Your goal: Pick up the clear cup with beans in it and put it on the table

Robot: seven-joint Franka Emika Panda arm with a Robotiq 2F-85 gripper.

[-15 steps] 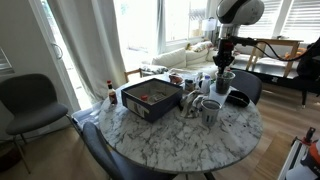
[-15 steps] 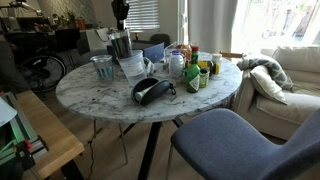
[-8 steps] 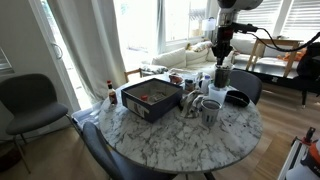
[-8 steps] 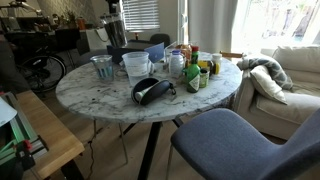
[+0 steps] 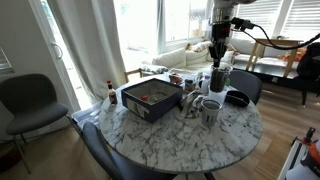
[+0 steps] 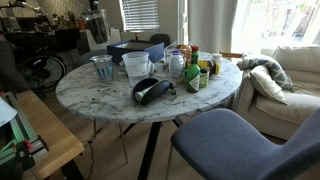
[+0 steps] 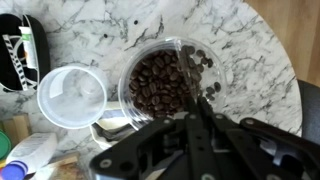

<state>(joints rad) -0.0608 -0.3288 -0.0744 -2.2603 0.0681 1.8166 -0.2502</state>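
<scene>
My gripper point(image 7: 190, 122) is shut on the rim of the clear cup with beans point(image 7: 160, 85), pinching its wall, with brown beans showing inside. In both exterior views the cup point(image 5: 217, 78) point(image 6: 97, 28) hangs from the gripper point(image 5: 217, 67) point(image 6: 97, 16), lifted well above the white marble table point(image 5: 170, 140) point(image 6: 110, 100). In the wrist view the marble top point(image 7: 250, 45) lies below the cup.
An empty clear cup point(image 7: 70, 95) point(image 6: 102, 67) stands beside the spot below. A pale mug point(image 5: 209, 110), a dark blue box point(image 5: 152, 98), bottles point(image 6: 195, 65) and a black object point(image 6: 150, 90) crowd the table. Chairs ring it.
The gripper has risen with the cup of beans and carried it sideways, away from the cluster of containers toward the table's edge.
</scene>
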